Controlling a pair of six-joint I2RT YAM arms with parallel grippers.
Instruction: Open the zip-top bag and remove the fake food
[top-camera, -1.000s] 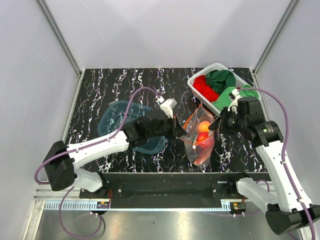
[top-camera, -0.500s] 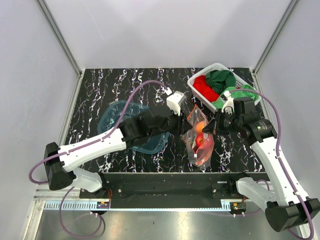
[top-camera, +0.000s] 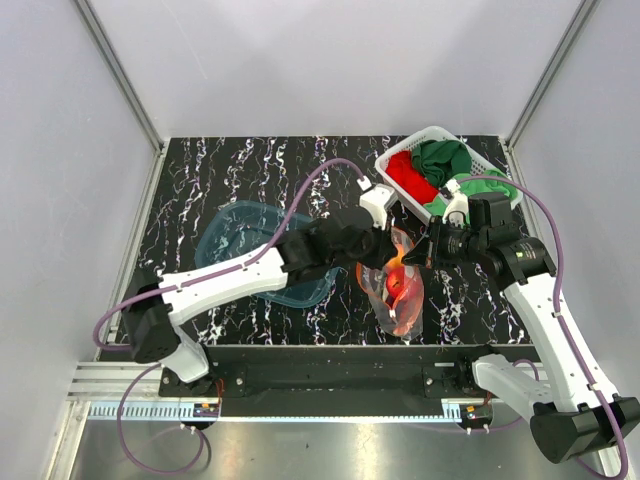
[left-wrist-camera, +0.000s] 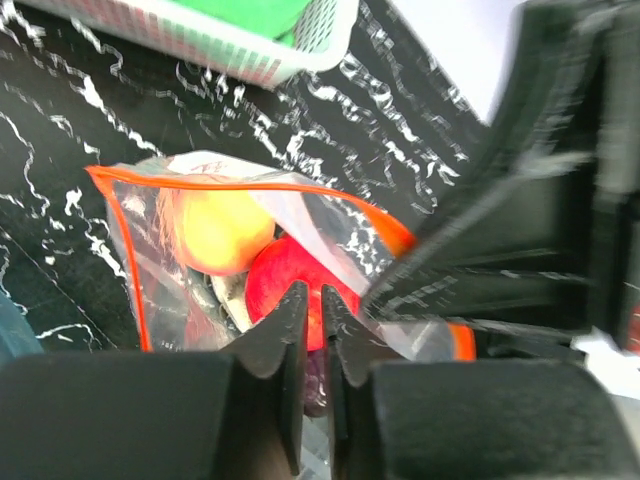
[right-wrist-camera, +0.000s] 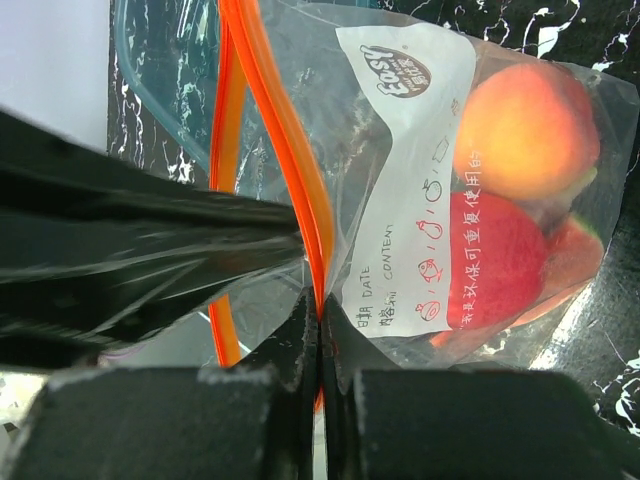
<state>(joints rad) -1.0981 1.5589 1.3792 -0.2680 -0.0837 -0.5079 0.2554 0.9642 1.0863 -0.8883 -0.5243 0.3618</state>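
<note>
Bag (top-camera: 395, 305) stands on the table (top-camera: 250, 170) right of centre, between the blue tub (top-camera: 230, 225) and the basket (left-wrist-camera: 230, 55), with its mouth held up between the two arms. Its lower end seems to rest on the table.

Opening looks partly done. In the right wrist view the zip strip (right-wrist-camera: 288, 150) shows as two orange lines standing apart, so the seal appears parted at least near that end. The right gripper (right-wrist-camera: 318, 298) is clenched on one of those lines. The left gripper (left-wrist-camera: 312, 300) sits at the mouth with its jaws almost together and only a slim gap between them. Whether film is caught in that gap I cannot tell.

Removal has not begun. The orange fruit (right-wrist-camera: 525, 130) and the red fruit (right-wrist-camera: 500, 260) both lie inside, touching each other, low in the bag. By my reading, what is left is to spread the mouth wider and then take out all the food.

The white label (right-wrist-camera: 405, 180) carries a brown oval logo reading "Easy". Below it are the words "DATE" and "CONTENT", each beside small Chinese characters. There is also a line of white Chinese print with small red pictograms, too fine to read with confidence.
</note>
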